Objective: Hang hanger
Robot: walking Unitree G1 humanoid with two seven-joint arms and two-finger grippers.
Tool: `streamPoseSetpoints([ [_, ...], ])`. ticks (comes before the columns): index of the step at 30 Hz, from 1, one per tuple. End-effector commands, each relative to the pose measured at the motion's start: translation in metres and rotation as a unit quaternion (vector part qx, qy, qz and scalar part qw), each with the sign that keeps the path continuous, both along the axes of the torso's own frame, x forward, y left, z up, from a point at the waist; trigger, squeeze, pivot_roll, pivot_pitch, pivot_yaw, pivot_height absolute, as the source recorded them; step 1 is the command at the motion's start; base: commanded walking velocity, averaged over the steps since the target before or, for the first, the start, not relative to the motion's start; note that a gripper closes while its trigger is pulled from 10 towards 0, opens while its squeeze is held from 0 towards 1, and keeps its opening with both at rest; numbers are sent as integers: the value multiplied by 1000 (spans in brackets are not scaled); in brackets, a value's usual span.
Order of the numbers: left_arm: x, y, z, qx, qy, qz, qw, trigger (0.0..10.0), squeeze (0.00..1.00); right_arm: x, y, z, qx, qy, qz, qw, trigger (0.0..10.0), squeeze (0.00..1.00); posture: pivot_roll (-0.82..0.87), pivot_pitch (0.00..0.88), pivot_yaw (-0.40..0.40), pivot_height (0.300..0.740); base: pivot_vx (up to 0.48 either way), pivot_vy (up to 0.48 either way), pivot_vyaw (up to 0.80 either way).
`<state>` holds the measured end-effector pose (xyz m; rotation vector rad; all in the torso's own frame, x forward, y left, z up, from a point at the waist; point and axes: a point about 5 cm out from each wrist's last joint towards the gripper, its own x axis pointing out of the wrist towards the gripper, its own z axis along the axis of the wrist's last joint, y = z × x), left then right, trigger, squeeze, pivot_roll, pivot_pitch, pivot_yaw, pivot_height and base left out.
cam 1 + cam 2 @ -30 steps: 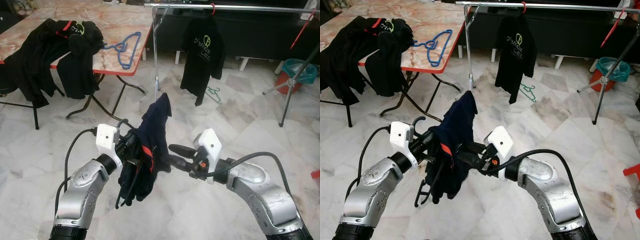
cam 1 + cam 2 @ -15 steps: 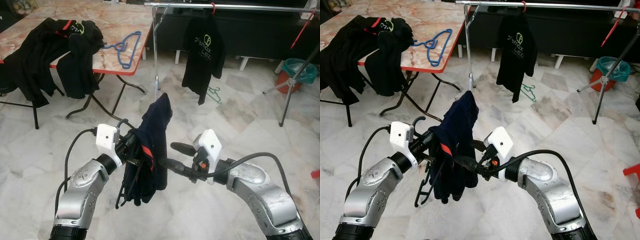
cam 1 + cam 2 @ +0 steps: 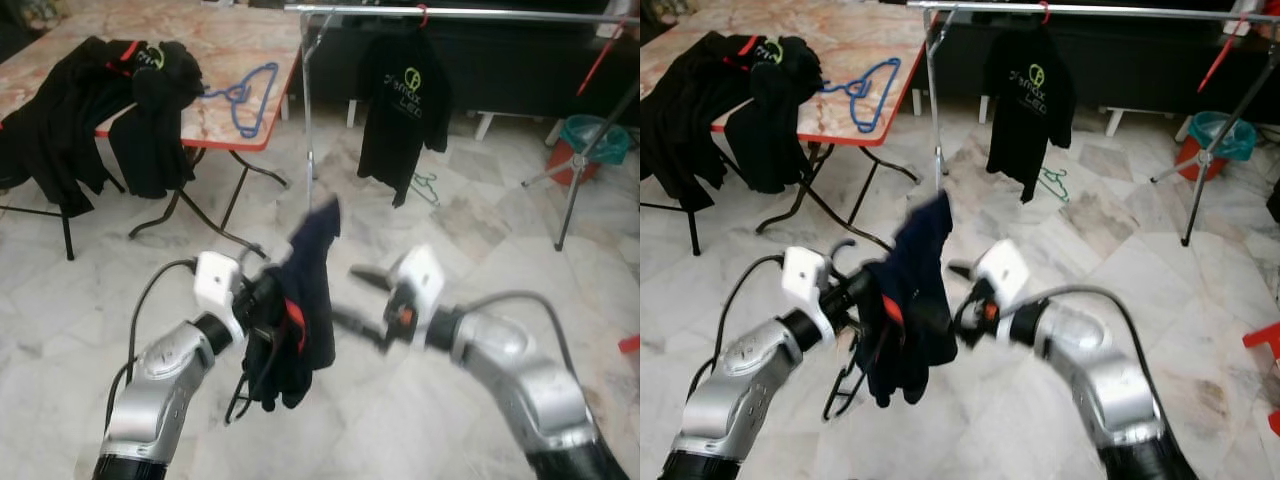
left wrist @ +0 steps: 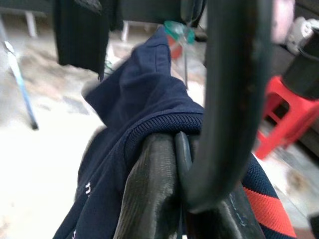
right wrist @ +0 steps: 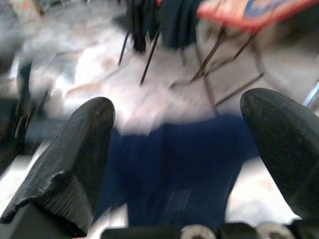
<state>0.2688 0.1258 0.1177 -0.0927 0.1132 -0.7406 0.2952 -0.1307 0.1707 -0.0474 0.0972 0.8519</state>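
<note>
A navy shirt (image 3: 308, 300) with a red stripe hangs on a black hanger (image 4: 234, 99) in front of me, above the marble floor. My left gripper (image 3: 262, 300) is shut on the hanger's neck at the shirt's collar, and its fingers (image 4: 154, 199) press against the hook. Just right of the shirt, my right gripper (image 3: 352, 297) is open, and its fingers (image 5: 75, 154) stand wide apart with the navy cloth (image 5: 174, 164) beyond them. The clothes rail (image 3: 470, 12) crosses the far top, carrying a black T-shirt (image 3: 403, 110).
A folding table (image 3: 230, 40) at the back left carries black clothes (image 3: 110, 110) and a blue hanger (image 3: 245, 95). A green hanger (image 3: 428, 187) lies on the floor under the rail. A teal bucket (image 3: 600, 140) and the rail's legs stand at the right.
My right gripper has moved back from the shirt and risen a little. The shirt's lower part has swung, and the head views are now blurred by motion.
</note>
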Motion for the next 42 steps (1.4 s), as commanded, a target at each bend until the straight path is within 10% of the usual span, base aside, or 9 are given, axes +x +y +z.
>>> streamPoseSetpoints([
  [1,0,-3,10,-4,-22,-12,1000,10000,0,-2,0,-8,-2,12,-3,1000,10000,0,16,102,-29,740,0,0,0],
  [26,-1,-22,17,17,-44,-108,993,10000,0,5,-34,-4,-111,-24,138,984,10000,0,2,78,-36,740,0,0,0],
  [42,-19,-44,18,70,-42,-273,958,10000,0,-9,-18,-25,-135,5,276,952,10000,0,-4,107,-29,740,0,0,0],
])
